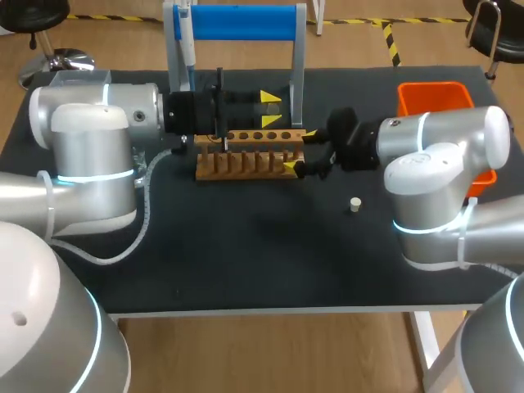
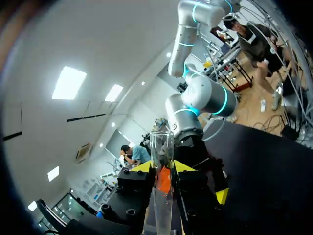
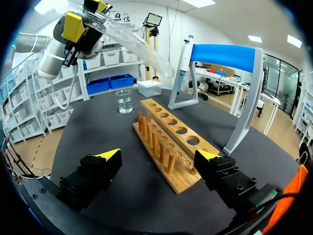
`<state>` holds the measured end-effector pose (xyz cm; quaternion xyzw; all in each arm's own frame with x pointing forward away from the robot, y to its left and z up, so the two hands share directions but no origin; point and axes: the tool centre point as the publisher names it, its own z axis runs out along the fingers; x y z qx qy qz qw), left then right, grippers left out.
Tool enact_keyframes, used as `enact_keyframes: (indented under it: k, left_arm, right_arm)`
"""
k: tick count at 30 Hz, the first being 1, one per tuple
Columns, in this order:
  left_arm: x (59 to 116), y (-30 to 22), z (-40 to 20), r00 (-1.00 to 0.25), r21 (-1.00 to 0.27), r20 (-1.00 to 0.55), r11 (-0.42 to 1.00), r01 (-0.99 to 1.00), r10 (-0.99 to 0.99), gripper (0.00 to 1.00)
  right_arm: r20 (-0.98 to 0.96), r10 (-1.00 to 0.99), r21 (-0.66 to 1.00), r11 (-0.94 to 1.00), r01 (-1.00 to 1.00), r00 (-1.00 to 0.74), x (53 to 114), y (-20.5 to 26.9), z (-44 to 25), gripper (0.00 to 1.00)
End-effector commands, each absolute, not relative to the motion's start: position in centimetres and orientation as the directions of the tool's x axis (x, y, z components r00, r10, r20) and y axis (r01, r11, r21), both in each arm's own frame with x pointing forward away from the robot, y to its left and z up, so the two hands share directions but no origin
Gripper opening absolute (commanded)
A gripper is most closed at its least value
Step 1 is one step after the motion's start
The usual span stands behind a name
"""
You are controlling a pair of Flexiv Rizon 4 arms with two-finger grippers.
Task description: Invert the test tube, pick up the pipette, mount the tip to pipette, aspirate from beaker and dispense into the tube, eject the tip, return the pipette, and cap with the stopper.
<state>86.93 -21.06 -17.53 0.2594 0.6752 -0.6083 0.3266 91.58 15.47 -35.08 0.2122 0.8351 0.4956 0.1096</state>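
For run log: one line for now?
left gripper shut on clear glass test tube; right gripper open by wooden rack; white stopper on black table

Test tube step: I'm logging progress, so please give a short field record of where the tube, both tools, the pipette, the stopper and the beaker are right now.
tube: clamped in the left tool, held off the table near the rack
right tool: open, low at the rack's end
pipette: hanging on the blue stand
stopper: on the table, apart from the rack
beaker: on the table, beyond the rack's far end
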Motion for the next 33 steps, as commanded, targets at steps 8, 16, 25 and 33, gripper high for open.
enact_keyframes:
  k: [8, 16, 25, 33]
  left_arm:
    - [87.74, -22.19, -17.14, -0.883, -0.875, -0.468, 0.160, 0.457, -0.029, 0.00]
    - [87.83, -21.97, -17.09, -0.876, -0.864, -0.481, 0.189, 0.467, -0.037, 0.00]
    - [87.83, -21.97, -17.09, -0.876, -0.864, -0.481, 0.189, 0.467, -0.037, 0.00]
    - [87.83, -21.97, -17.09, -0.876, -0.864, -0.481, 0.189, 0.467, -0.037, 0.00]
  right_arm:
    - [0.027, 0.463, 0.874, 0.420, 0.246, -0.886, 91.52, 15.44, -35.05, 1.00]
    - [0.027, 0.463, 0.874, 0.420, 0.246, -0.886, 91.52, 15.44, -35.05, 1.00]
    - [0.027, 0.463, 0.874, 0.420, 0.246, -0.886, 91.52, 15.44, -35.05, 1.00]
    - [0.027, 0.463, 0.874, 0.420, 0.246, -0.886, 91.52, 15.44, -35.05, 1.00]
